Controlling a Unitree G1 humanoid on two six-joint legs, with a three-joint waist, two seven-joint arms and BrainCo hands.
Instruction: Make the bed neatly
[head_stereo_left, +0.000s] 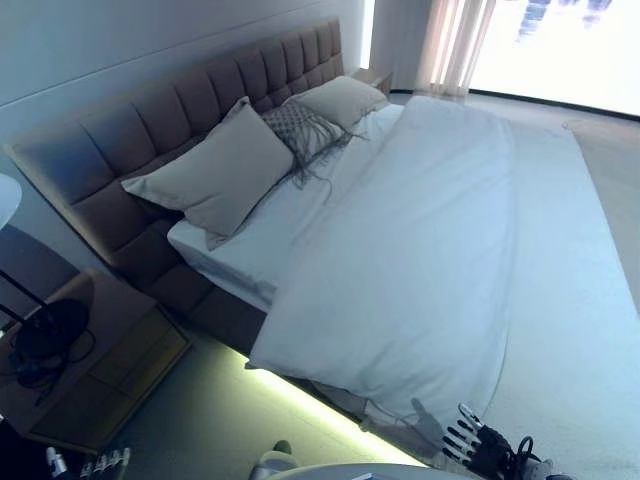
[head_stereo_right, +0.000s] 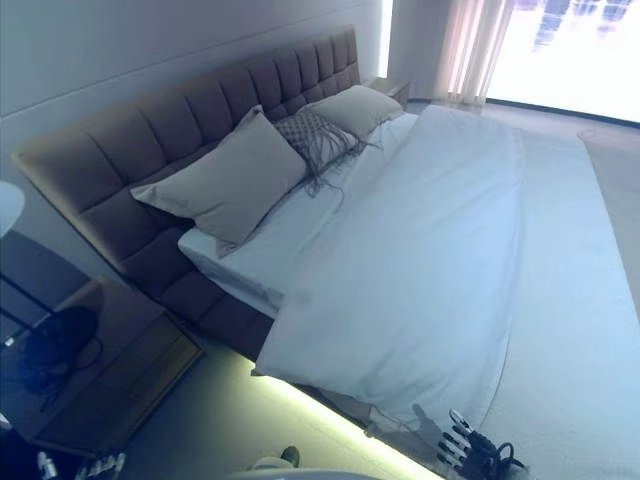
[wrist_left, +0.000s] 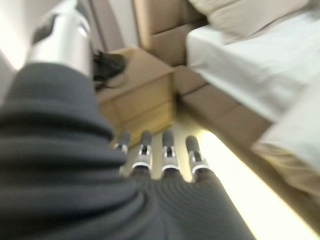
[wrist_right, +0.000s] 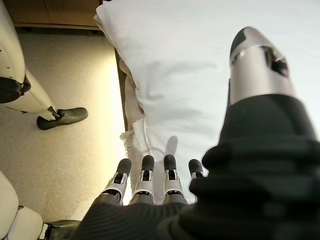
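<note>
The bed has a brown tufted headboard (head_stereo_left: 150, 120). A white duvet (head_stereo_left: 430, 250) covers most of it and hangs over the near side. A strip of white sheet (head_stereo_left: 270, 225) shows bare below the pillows. A large beige pillow (head_stereo_left: 220, 175), a grey fringed cushion (head_stereo_left: 300, 130) and a second beige pillow (head_stereo_left: 345, 98) lean at the headboard. My right hand (head_stereo_left: 480, 445) is open and empty beside the duvet's hanging edge (wrist_right: 145, 100), fingers (wrist_right: 145, 175) straight. My left hand (head_stereo_left: 100, 462) is open and empty, low by the nightstand, fingers (wrist_left: 155, 155) straight.
A wooden nightstand (head_stereo_left: 100, 370) with a black object (head_stereo_left: 45, 340) on it stands at the near left of the bed. A lit strip glows along the floor under the bed side (head_stereo_left: 300, 400). A second nightstand (head_stereo_left: 372, 76) and curtains (head_stereo_left: 450, 40) are at the far end.
</note>
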